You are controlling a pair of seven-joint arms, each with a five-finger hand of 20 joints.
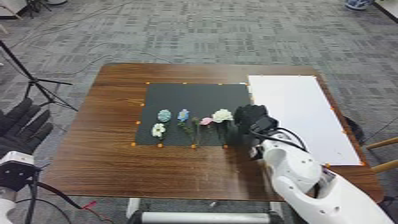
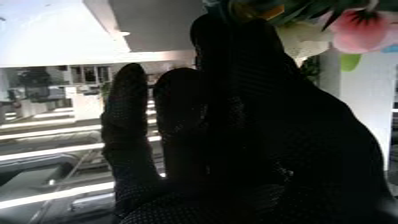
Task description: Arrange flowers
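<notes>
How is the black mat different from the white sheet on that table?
The dark mat is nearly black, while the white sheet is bright. The white sheet is longer, front to back, than the dark mat. The white sheet lies to the right of the dark mat. Both lie flat on the table, with orange markers along their edges.

The brown table (image 1: pixel 115 170) has a darker wood grain, with a near-black mat (image 1: pixel 197 96) and a white sheet (image 1: pixel 302 115), both dotted orange along their edges. The flowers are pale teal (image 1: pixel 164 115), blue (image 1: pixel 183 115), pink (image 1: pixel 206 121), creamy white (image 1: pixel 222 115) and white with a yellowish middle (image 1: pixel 158 130). The grey carpet (image 1: pixel 204 35) carries a pattern of light and dark streaky blocks.
</notes>
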